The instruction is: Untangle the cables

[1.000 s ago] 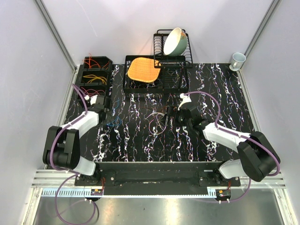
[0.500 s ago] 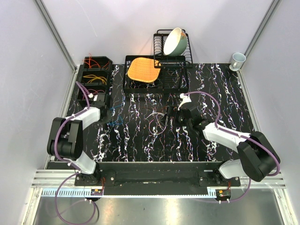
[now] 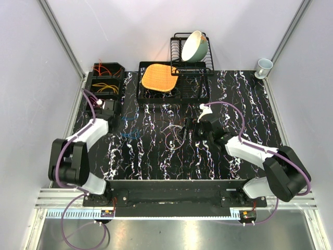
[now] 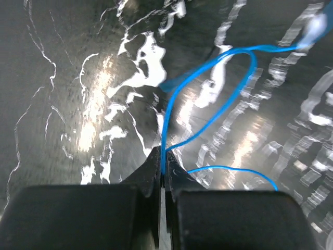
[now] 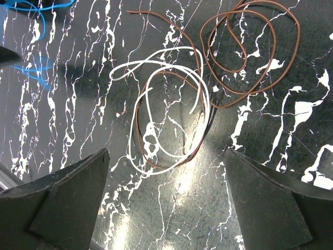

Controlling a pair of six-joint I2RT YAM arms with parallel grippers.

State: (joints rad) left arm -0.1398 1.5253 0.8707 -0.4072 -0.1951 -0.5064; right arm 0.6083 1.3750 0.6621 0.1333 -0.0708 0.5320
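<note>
A thin blue cable [image 4: 164,130] rises from between the fingers of my left gripper [image 4: 163,165], which is shut on it; it loops over the dark marbled table. From above, my left gripper [image 3: 115,110] is at the far left beside the bins, with blue cable [image 3: 128,119] trailing to its right. A tangle of brown and white cables [image 3: 174,133] lies mid-table. In the right wrist view a white loop [image 5: 136,112] crosses a brown one, next to a brown coil [image 5: 270,31]. My right gripper [image 5: 166,152] hovers open over them, touching nothing.
Black bins [image 3: 120,83] holding orange, yellow and red wires stand at the far left. A black dish rack [image 3: 193,89] with an orange mat [image 3: 158,77] and a tilted bowl [image 3: 195,46] is at the back. A mug [image 3: 264,66] stands far right.
My left gripper has shut on the blue cable and moved toward the far left, drawing the cable with it. The right arm has not moved.
</note>
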